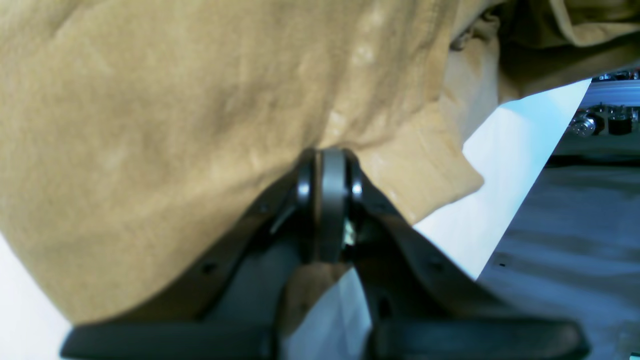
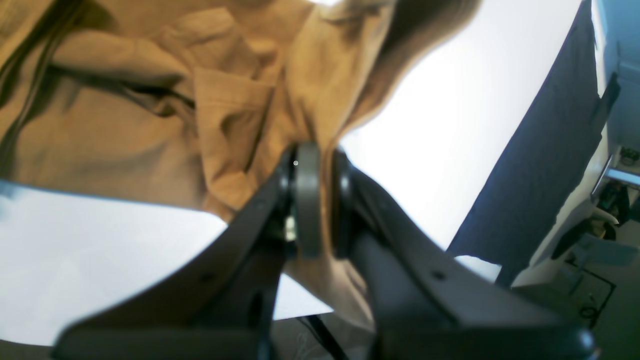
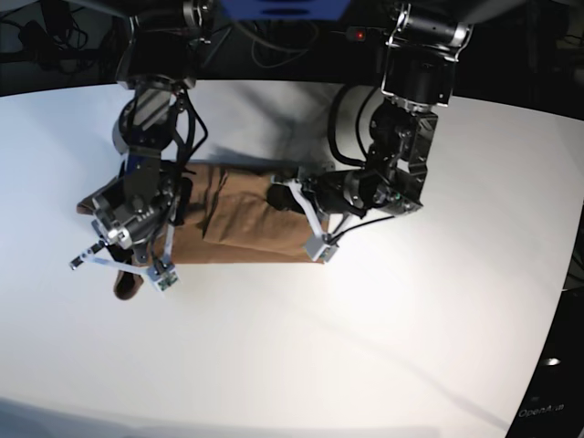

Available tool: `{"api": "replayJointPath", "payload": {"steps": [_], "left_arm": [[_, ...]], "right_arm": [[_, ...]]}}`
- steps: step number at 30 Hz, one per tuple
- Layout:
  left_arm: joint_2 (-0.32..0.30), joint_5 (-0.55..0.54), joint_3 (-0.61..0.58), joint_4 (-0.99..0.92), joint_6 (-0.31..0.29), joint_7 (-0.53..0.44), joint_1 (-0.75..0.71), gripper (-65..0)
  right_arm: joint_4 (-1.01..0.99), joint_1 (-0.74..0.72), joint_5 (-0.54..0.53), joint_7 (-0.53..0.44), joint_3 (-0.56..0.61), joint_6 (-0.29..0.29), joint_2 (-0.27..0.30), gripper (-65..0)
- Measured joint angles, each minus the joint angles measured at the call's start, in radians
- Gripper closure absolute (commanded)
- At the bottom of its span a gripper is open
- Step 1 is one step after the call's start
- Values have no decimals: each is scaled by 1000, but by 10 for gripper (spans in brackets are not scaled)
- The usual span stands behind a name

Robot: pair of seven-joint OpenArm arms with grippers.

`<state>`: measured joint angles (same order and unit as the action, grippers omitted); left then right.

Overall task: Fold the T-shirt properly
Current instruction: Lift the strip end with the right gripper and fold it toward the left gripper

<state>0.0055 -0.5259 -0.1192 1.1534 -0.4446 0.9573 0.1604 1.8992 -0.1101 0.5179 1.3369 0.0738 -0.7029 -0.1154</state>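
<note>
The tan-brown T-shirt [image 3: 242, 228] lies on the white table [image 3: 383, 347] as a long, partly folded band between my two arms. My left gripper [image 3: 277, 197] is at its right end. In the left wrist view this gripper [image 1: 325, 162] is shut on a fold of the T-shirt [image 1: 175, 125], with the fabric spreading above the jaws. My right gripper [image 3: 124, 272] is at the shirt's left end. In the right wrist view it [image 2: 315, 155] is shut on bunched, wrinkled fabric [image 2: 150, 110], and a bit of cloth hangs below it. No white tag shows.
The white table edge [image 1: 530, 165] runs diagonally in the left wrist view, with grey floor beyond. A dark drape [image 2: 550, 150] hangs past the table edge in the right wrist view. Cables and the arm bases [image 3: 274, 14] stand at the back of the table.
</note>
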Motion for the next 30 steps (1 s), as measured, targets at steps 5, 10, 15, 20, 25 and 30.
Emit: {"api": "replayJointPath", "payload": {"steps": [5, 10, 15, 20, 25, 30], "left_arm": [[32, 29, -29, -1, 11, 1, 10, -27], [47, 38, -21, -64, -8, -28, 21, -27], [61, 58, -21, -100, -17, -51, 29, -27], [64, 62, -19, -97, -16, -49, 31, -27], [67, 66, -19, -97, -15, -42, 34, -27], [66, 66, -19, -97, -15, -42, 34, -27]], "right_arm": [[0, 17, -4, -8, 113, 0, 19, -3], [-2, 25, 0, -1, 212, 0, 32, -3], [-3, 45, -1, 1, 324, 0, 40, -3], [-3, 44, 0, -1, 393, 0, 41, -3], [-3, 42, -1, -2, 492, 0, 41, -3], [-27, 36, -4, -2, 597, 0, 41, -3]]}}
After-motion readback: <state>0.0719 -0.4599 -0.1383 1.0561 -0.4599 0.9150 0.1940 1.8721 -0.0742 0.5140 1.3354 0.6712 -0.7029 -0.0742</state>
